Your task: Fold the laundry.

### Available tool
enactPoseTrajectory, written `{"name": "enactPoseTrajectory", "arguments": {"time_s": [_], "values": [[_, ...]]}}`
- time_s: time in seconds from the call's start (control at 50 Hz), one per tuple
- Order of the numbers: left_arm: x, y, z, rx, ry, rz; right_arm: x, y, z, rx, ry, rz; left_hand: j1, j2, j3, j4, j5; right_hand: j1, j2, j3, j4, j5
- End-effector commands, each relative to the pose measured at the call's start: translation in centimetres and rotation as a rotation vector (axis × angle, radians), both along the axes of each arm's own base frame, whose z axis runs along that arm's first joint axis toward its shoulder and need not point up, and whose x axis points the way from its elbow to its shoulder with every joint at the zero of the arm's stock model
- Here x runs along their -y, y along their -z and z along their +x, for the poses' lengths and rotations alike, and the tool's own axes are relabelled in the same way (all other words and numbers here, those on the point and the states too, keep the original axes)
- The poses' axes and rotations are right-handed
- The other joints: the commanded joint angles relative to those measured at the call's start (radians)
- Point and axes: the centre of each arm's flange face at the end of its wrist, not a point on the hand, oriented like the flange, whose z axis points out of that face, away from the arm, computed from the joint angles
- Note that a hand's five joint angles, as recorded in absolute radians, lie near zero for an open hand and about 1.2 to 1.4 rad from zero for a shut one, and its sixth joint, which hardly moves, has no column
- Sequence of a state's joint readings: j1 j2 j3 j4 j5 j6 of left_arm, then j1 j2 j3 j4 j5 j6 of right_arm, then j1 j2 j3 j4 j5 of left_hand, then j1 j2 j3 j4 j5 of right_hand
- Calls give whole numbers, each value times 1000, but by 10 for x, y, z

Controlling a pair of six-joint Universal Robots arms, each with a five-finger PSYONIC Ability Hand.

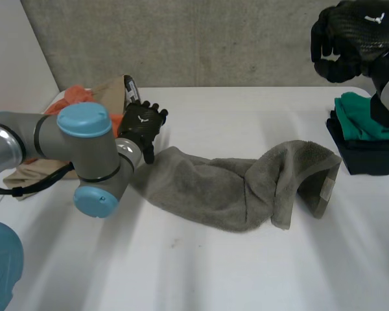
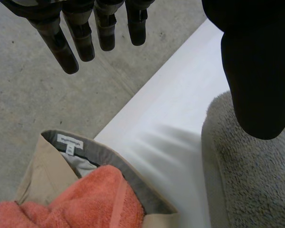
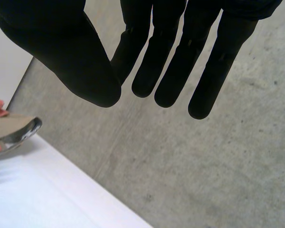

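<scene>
A grey towel (image 1: 233, 184) lies crumpled across the middle of the white table (image 1: 201, 265), its right end folded up into a loop. My left hand (image 1: 141, 126) hovers at the towel's left end, open, fingers straight and holding nothing. In the left wrist view its thumb (image 2: 256, 71) hangs over the grey towel's edge (image 2: 256, 180). My right hand (image 1: 350, 39) is raised high above the table's far right, shut and empty. Its fingers (image 3: 171, 61) curl in close to the thumb, in front of the concrete wall.
A laundry pile sits at the table's far left: an orange towel (image 1: 74, 96) (image 2: 76, 199) on beige trousers (image 1: 110, 91) (image 2: 42, 171). A stack of folded black cloth with green cloth (image 1: 363, 116) on top lies at the right edge. A concrete wall runs behind the table.
</scene>
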State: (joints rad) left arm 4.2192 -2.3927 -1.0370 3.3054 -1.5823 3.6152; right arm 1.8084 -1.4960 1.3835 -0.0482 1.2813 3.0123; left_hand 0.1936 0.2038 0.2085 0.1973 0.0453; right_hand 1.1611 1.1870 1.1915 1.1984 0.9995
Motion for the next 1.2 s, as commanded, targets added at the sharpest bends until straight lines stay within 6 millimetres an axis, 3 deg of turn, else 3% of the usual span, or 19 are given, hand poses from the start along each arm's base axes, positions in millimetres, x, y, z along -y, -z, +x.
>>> {"name": "enactPoseTrajectory", "arguments": {"time_s": [0.02,0.04,0.06,0.12,0.22,0.26,0.3,0.32,0.34,0.44,0.56,0.62,0.84,0.96,1.2], "values": [[-8,-22,4,-3,-1,13,6,35,11,-99,-11,127,-19,-29,-34,-23,-45,-138,-164,-168,-175,-151],[-10,-25,5,-2,-1,15,6,42,13,-120,-12,150,-19,-29,-34,-23,-45,-144,-170,-174,-181,-157],[-13,-33,7,-3,-4,15,11,62,17,-182,-12,206,-19,-29,-34,-23,-45,-249,-274,-279,-286,-262],[-22,-44,15,-4,-10,33,17,84,21,-244,-10,254,-19,-29,-34,-23,-45,-466,-492,-497,-504,-479],[-38,-56,33,-10,-24,63,32,134,29,-352,24,333,-19,-29,-34,-23,-45,-514,-540,-544,-551,-527],[-44,-57,40,-6,-23,75,39,143,29,-358,51,327,-19,-29,-34,-23,-45,-467,-493,-498,-505,-480],[-47,-57,44,-4,-22,84,43,146,30,-355,64,315,-19,-29,-34,-23,-45,-231,-256,-261,-268,-244],[-50,-54,48,1,-21,99,46,146,31,-346,74,292,-19,-29,-34,-23,-45,195,169,165,158,182],[-51,-52,51,5,-19,108,46,146,32,-342,74,280,-19,-29,-34,-23,-45,235,209,204,197,222],[-58,-39,62,24,-16,163,36,128,42,-313,47,195,-19,-29,-34,-23,-45,235,209,205,198,222],[-61,-13,74,51,-30,242,-2,53,56,-247,-2,-15,-19,-29,-34,-23,-45,235,209,205,198,222],[-62,-1,75,67,-20,278,-13,33,56,-210,-10,-52,-19,-29,-34,-23,-45,235,209,205,198,222],[-69,23,58,142,77,293,-39,27,74,-162,-77,-26,32,21,17,28,5,235,209,205,198,222],[-70,31,48,173,136,288,-40,32,74,-187,-62,-23,117,106,102,113,90,235,209,205,198,222],[-56,41,34,181,162,316,-37,50,69,-217,-50,15,272,262,257,269,246,235,209,205,198,222]]}}
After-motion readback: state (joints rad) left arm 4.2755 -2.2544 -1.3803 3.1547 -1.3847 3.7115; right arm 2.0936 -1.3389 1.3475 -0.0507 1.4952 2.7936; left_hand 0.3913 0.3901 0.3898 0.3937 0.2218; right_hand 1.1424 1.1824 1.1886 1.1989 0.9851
